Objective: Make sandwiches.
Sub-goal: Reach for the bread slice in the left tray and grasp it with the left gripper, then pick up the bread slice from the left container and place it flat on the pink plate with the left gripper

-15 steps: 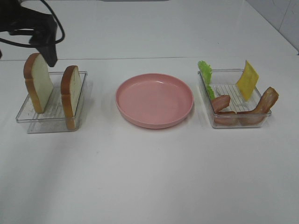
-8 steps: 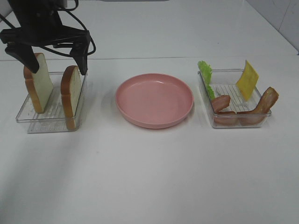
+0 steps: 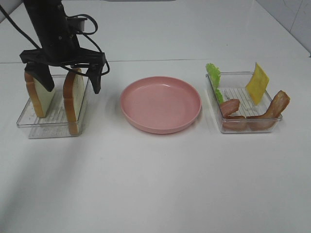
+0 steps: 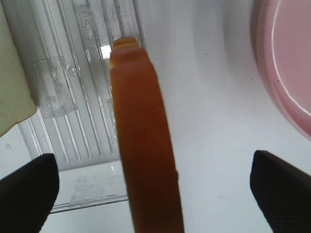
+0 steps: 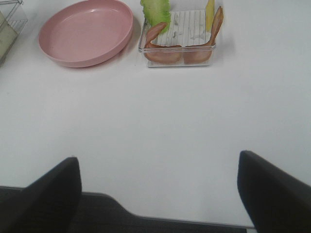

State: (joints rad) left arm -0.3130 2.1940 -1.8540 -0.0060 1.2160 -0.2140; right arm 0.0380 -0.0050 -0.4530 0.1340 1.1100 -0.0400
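Your left gripper (image 3: 72,83) released, straddling the right-hand bread slice (image 3: 74,99), other bread slice (image 3: 41,94) beside it, both upright in the left clear tray (image 3: 29,127), pink plate (image 3: 160,130) midway, lettuce (image 3: 214,77), cheese (image 3: 257,83), bacon (image 3: 272,109) in the right tray (image 3: 250,128), your right gripper (image 5: 160,194) released over the table (image 5: 160,121).

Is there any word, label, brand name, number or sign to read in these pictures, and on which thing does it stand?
None: no text, number or sign can be read. The bread slices, pink plate, bread tray, filling tray, lettuce, cheese, bacon and white table are all plain.
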